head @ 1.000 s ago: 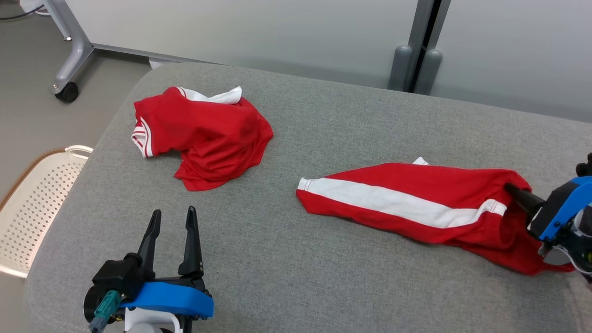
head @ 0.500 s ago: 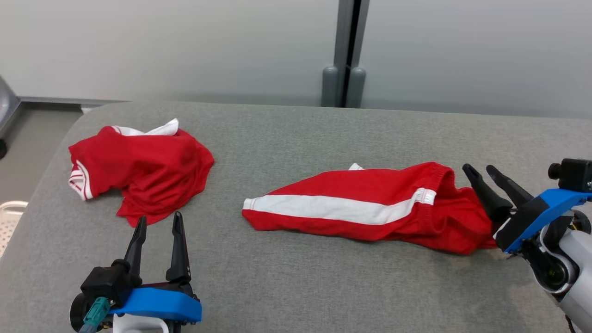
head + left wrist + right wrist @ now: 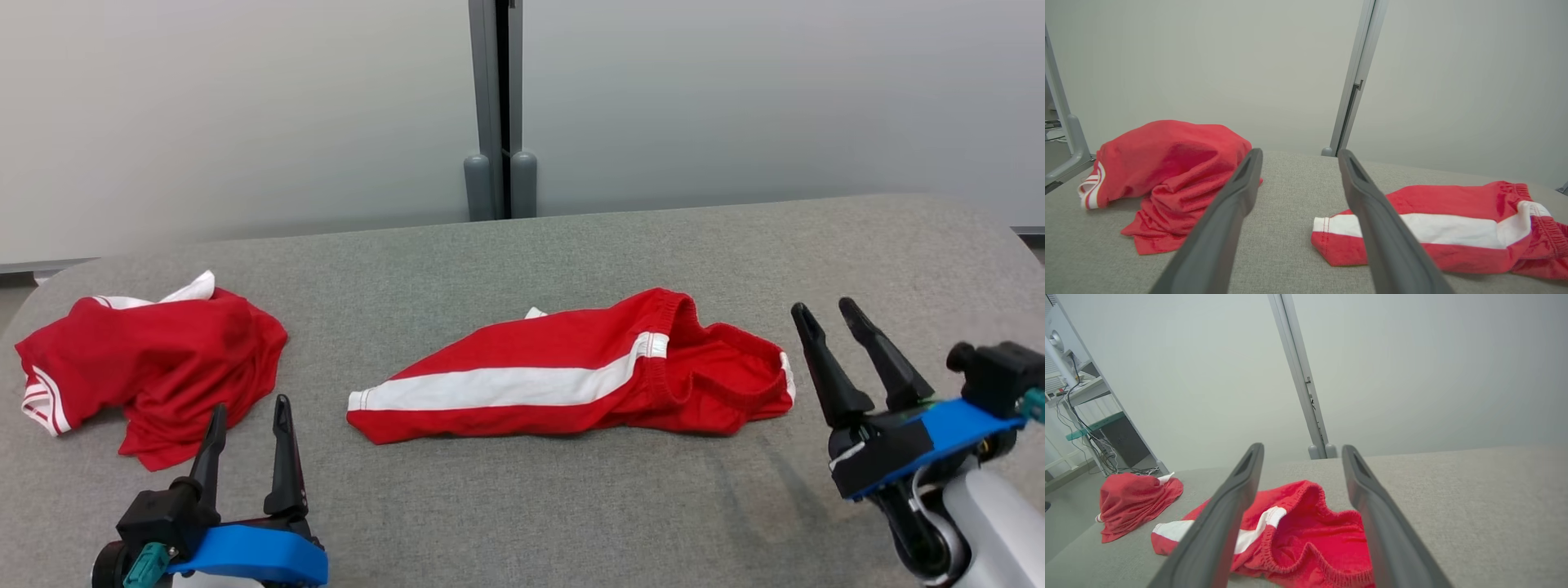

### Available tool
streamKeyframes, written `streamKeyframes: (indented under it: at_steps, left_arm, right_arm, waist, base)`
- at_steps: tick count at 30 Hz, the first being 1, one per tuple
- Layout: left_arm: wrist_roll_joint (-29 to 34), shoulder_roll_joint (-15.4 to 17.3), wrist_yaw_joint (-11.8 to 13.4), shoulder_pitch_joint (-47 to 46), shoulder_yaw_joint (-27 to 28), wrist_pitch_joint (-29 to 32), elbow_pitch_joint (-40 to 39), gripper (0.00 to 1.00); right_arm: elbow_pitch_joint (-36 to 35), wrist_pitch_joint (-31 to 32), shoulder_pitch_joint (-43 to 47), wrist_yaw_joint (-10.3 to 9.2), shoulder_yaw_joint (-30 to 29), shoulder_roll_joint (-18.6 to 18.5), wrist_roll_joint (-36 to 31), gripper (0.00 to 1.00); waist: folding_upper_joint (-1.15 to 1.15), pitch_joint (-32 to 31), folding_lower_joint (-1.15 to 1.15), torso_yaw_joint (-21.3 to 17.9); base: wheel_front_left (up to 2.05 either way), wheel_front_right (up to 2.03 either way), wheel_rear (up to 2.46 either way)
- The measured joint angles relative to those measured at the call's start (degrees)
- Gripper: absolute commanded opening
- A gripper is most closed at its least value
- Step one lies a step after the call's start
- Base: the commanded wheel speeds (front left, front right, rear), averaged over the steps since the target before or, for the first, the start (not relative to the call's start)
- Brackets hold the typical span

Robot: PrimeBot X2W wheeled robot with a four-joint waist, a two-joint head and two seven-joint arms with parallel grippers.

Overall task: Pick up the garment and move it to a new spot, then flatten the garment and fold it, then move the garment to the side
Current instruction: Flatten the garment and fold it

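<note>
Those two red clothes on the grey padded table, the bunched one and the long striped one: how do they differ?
The bunched red garment sits heaped and creased; the long red shorts lie stretched out, fairly flat. The shorts carry a broad white stripe lengthwise; the bunched garment shows white just at its edges. Both are red and white, lying on the grey padded table.
</note>
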Motion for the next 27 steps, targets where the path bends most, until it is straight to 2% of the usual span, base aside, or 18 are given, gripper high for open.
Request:
streamKeyframes:
  at_steps: [2, 6, 10, 22, 27]
  left_arm:
    - [0.35, 0.12, -0.04, 0.02, 0.04, -0.01, 0.65, 1.0]
    - [0.05, 0.07, -0.33, 0.46, 0.01, 0.0, 1.55, 1.0]
    - [-0.23, -0.08, -0.41, 0.76, 0.05, -0.01, 1.6, 1.0]
    - [-0.08, -0.15, -0.57, 0.66, -0.27, -0.01, 2.75, 1.0]
    - [-0.55, 0.76, -0.67, -0.37, -3.32, 1.97, 7.14, 1.0]
  right_arm:
    - [-1.78, 0.0, 3.77, 0.0, -4.25, 2.75, -3.05, 1.0]
    - [-4.37, -0.01, 9.42, 0.0, -8.48, 6.42, -11.33, 1.0]
    - [-4.38, 0.0, 11.6, 0.0, -9.13, 8.26, -16.37, 1.0]
    - [-2.61, 0.0, 11.2, 0.0, -8.51, 8.76, -17.52, 1.0]
    - [-1.14, -0.01, 10.77, 0.0, -7.88, 8.89, -15.59, 1.0]
  waist:
    - [0.0, -0.3, 0.0, -0.35]
    - [0.0, -0.57, 0.0, -0.79]
    - [0.0, -0.54, 0.0, -0.98]
    - [0.0, -0.74, 0.0, -0.09]
    - [0.0, -0.91, 0.01, 0.52]
  base:
    - [0.0, 0.0, 0.0]
    - [0.0, 0.0, 0.0]
    - [0.0, 0.0, 0.0]
    - [0.0, 0.0, 0.0]
    - [0.0, 0.0, 0.0]
